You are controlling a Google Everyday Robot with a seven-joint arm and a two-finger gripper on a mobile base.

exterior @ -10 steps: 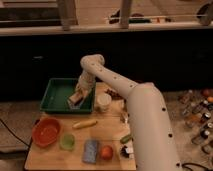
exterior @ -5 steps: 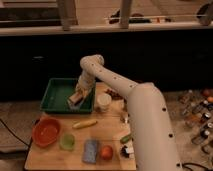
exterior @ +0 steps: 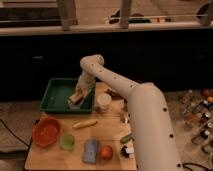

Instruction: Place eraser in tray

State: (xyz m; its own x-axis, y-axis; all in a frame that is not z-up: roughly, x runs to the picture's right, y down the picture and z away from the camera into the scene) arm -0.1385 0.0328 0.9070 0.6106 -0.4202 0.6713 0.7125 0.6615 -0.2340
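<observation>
Over the tray (exterior: pixel 56 93), at its end nearest the white cup (exterior: pixel 103 102), the gripper (exterior: pixel 79 95) hangs low, pointing down into the tray. The white arm (exterior: pixel 131 95) reaches in from that side and covers part of the tray's end wall.

- Gripper state: cannot tell, since its tip merges with the object below it.
- Eraser (exterior: pixel 74 99): a tan block seen inside the tray's outline, directly at the gripper's tip. Its edges are blurred, so it is unclear whether it rests on the tray floor.
- In front of the tray, on the wooden table (exterior: pixel 52 157): an orange bowl (exterior: pixel 46 131), a small green cup (exterior: pixel 67 142) and a yellow elongated item (exterior: pixel 85 123), which I cannot identify.
- Further from the tray: a blue-grey sponge (exterior: pixel 90 150) just beside a round orange-red fruit (exterior: pixel 106 152).
- Small items beyond the cup, away from the tray, are partly hidden behind the arm and too dim to name.
</observation>
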